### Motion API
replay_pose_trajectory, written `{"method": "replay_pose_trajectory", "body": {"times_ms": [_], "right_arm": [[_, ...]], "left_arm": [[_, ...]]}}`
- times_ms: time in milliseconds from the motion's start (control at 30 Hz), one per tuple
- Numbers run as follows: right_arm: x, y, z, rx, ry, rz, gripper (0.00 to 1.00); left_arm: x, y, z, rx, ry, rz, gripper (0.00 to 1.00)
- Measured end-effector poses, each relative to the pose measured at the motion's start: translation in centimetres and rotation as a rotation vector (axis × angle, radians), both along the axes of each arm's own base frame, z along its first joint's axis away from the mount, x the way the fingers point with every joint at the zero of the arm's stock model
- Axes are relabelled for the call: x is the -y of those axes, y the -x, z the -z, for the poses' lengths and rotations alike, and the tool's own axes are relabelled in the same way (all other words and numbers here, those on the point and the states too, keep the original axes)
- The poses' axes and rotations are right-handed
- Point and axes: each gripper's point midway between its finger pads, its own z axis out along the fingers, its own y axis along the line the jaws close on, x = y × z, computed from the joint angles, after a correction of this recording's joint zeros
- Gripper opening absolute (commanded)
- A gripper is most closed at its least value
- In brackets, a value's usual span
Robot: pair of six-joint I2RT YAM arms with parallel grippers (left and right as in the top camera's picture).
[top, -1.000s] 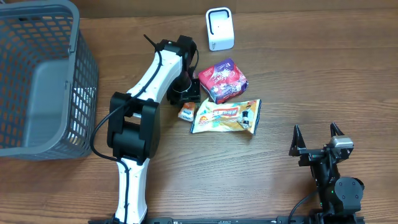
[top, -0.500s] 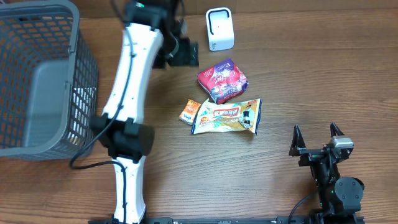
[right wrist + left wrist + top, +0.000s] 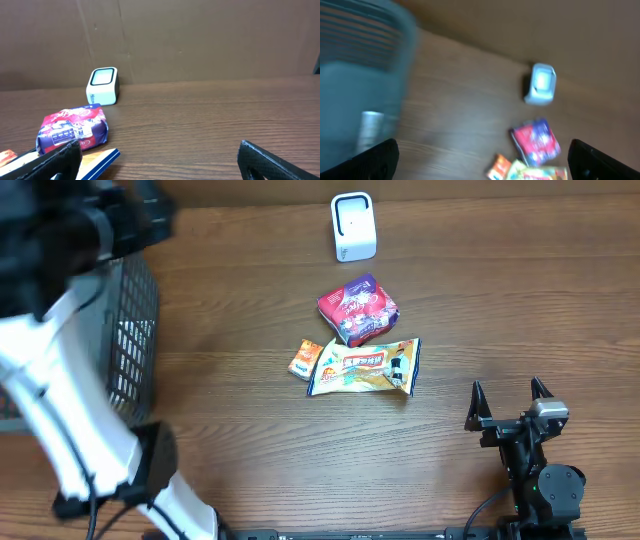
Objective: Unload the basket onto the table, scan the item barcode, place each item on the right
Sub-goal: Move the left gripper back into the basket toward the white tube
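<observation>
Table (image 3: 500, 310) is brown wood grain, smooth with a low satin sheen, nothing really shiny. The right pincer (image 3: 507, 386) looks like matt black plastic. Ahead of it and off to its left, the scanner (image 3: 353, 227) is smooth white plastic with a glossier window on its face. Nearer the pincer, the red-purple pouch (image 3: 358, 308), the yellow packet (image 3: 364, 368) and the small orange packet (image 3: 304, 360) are all glossy printed film, a bit crinkly. Way off to its left, the basket (image 3: 135, 330) is dull grey plastic mesh, and the left arm (image 3: 60, 410) has a smooth white shell, slightly glossy.
</observation>
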Motion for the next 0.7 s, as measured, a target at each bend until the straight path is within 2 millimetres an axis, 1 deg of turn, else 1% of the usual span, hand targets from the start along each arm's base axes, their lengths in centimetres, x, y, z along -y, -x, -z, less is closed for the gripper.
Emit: {"method": "replay_pose_trajectory", "body": {"times_ms": [67, 133, 233, 333, 500, 567, 700], "right_arm": [[0.0, 0.0, 0.0, 0.000, 0.000, 0.000, 1.00], [0.0, 0.0, 0.0, 0.000, 0.000, 0.000, 1.00], [0.0, 0.0, 0.0, 0.000, 0.000, 0.000, 1.00], [0.0, 0.0, 0.0, 0.000, 0.000, 0.000, 1.00], [0.0, 0.0, 0.0, 0.000, 0.000, 0.000, 1.00], [0.0, 0.0, 0.0, 0.000, 0.000, 0.000, 1.00], [0.0, 0.0, 0.0, 0.000, 0.000, 0.000, 1.00]], "left_arm": [[-2.8, 2.2, -1.6, 0.042, -0.012, -0.089, 1.00], [-5.4, 4.3, -2.5, 0.061, -0.021, -0.177, 1.00], [-8.2, 6.5, -2.3, 0.043, -0.017, -0.280, 1.00], [-10.8, 7.5, -0.4, -0.023, 0.011, -0.361, 1.00], [-14.9, 8.3, 4.3, -0.164, 0.097, -0.478, 1.00], [-16.5, 8.5, 5.8, -0.199, 0.126, -0.521, 1.00], [-19.0, 9.2, 8.5, -0.269, 0.177, -0.584, 1.00]]}}
